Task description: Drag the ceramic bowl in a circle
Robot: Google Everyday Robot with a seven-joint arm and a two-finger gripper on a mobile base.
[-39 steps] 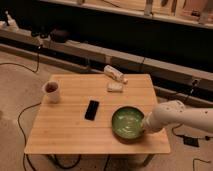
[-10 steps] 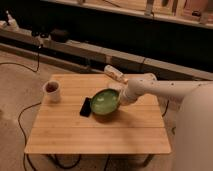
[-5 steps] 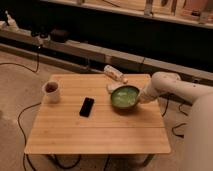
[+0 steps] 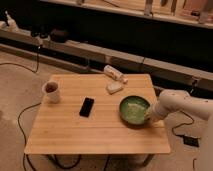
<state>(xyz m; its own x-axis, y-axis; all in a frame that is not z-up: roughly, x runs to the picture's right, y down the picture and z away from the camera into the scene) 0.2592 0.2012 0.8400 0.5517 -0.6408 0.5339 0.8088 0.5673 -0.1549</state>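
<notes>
A round green bowl (image 4: 134, 110) sits near the right edge of a wooden worktop (image 4: 75, 130); the pincer (image 4: 148, 118) meets its right rim, so the bowl lies to its left. The pincer grips the rim; the rest of the worktop stretches away to the bowl's left.

The gripper (image 4: 148, 117), at the ceramic bowl's (image 4: 133, 110) right rim, was too blurred to resolve. The arm (image 4: 186, 106) ran off the right edge. Table (image 4: 95, 131) legs lay mostly hidden beneath the top.
</notes>
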